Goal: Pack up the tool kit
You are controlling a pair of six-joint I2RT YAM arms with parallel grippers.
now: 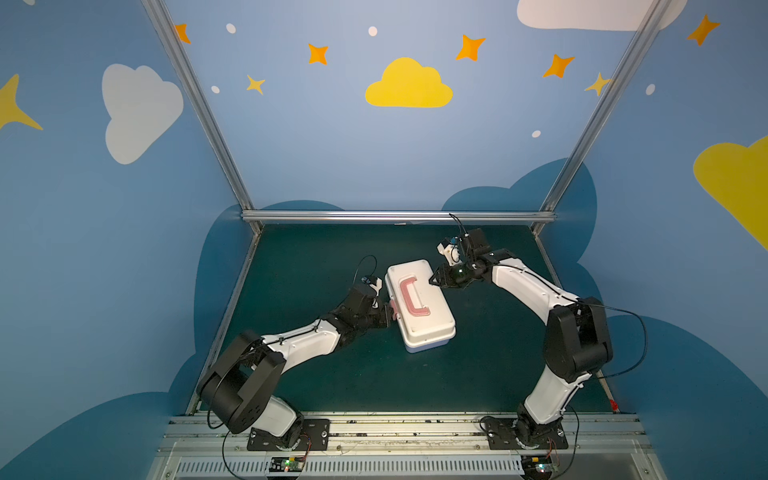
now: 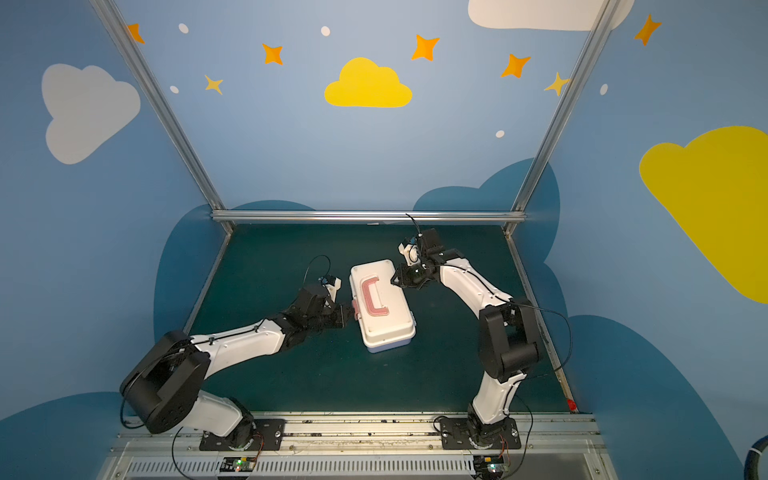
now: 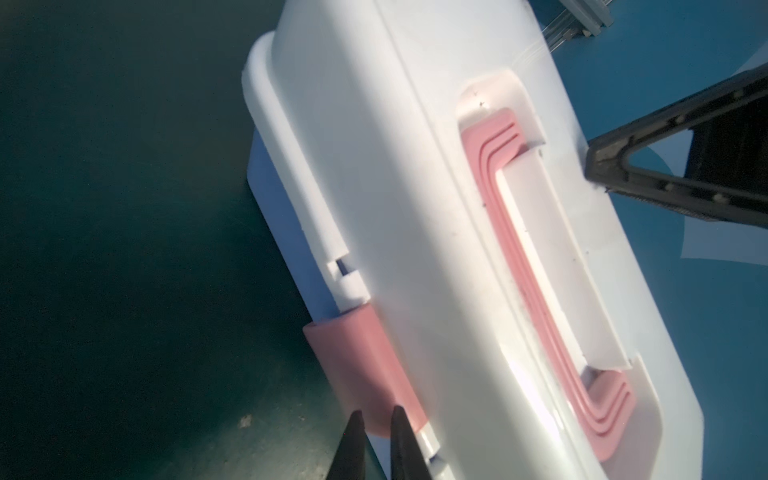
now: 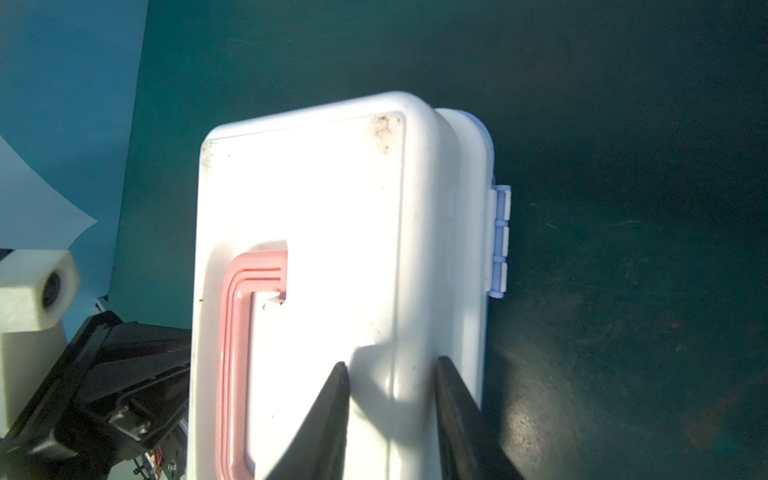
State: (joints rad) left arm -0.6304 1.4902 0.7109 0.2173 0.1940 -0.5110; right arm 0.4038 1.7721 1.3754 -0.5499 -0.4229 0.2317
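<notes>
Latching the kit [image 1: 428,343], seemingly: your left hand [image 3: 376,415], nearly closed, noses the latch [image 3: 353,361]; right hand [image 4: 390,365], part-open (gripping nothing), rests on the lid [image 4: 311,187]. Next, press home.

The tool kit case [image 1: 419,309] is white, its C-shaped lid handle [image 1: 405,298] and latch [image 3: 357,370] pink, its hinges [image 4: 498,241] and base [image 1: 419,349] lavender-blue. Brown specks [image 4: 384,129] dot its top corners. The bench [image 1: 332,374] is dark teal. My left hand [image 3: 376,419] and right hand [image 4: 390,365] are black. The walls [image 1: 311,145] are blue with yellow and white clouds and orange stars.
</notes>
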